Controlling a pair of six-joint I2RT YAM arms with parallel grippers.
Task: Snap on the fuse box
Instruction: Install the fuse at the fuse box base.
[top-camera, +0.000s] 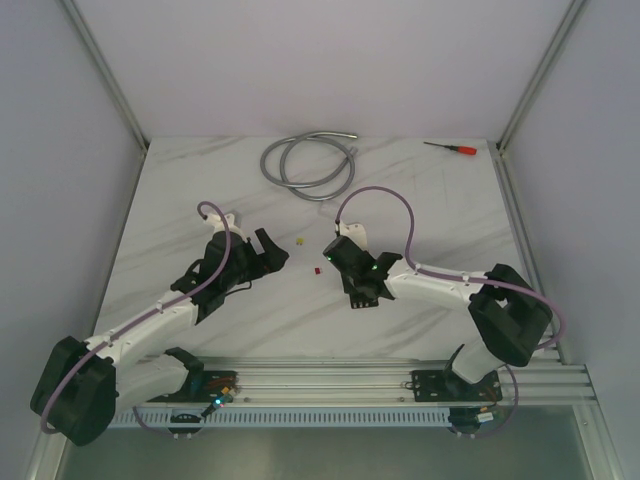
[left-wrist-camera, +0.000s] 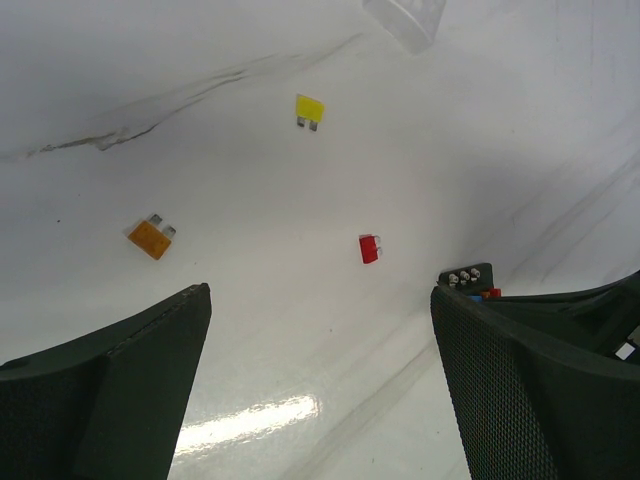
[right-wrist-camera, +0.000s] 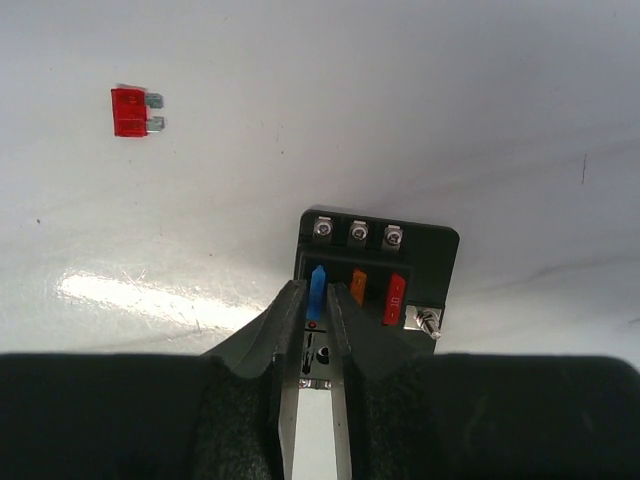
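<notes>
Now your right gripper's (right-wrist-camera: 312, 295) matte dark jaws closely flank a slim blue plastic blade fuse (right-wrist-camera: 318, 280); you cannot tell whether they press it. It stands in the small black square plastic fuse box (right-wrist-camera: 425, 255) on the glossy white marbled table (right-wrist-camera: 400, 100). Well left of the box, your left gripper's (left-wrist-camera: 320, 300) mesh-textured jaws gape, empty.

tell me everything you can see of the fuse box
The small black, roughly square plastic fuse box lies flat on the white marbled table, its face uncovered. Three silver screws line its far edge, and another metal terminal sits at one corner. A blue fuse, an orange fuse and a red fuse stand in its slots. The right gripper hides its near part, fingers pinching the blue fuse.
</notes>
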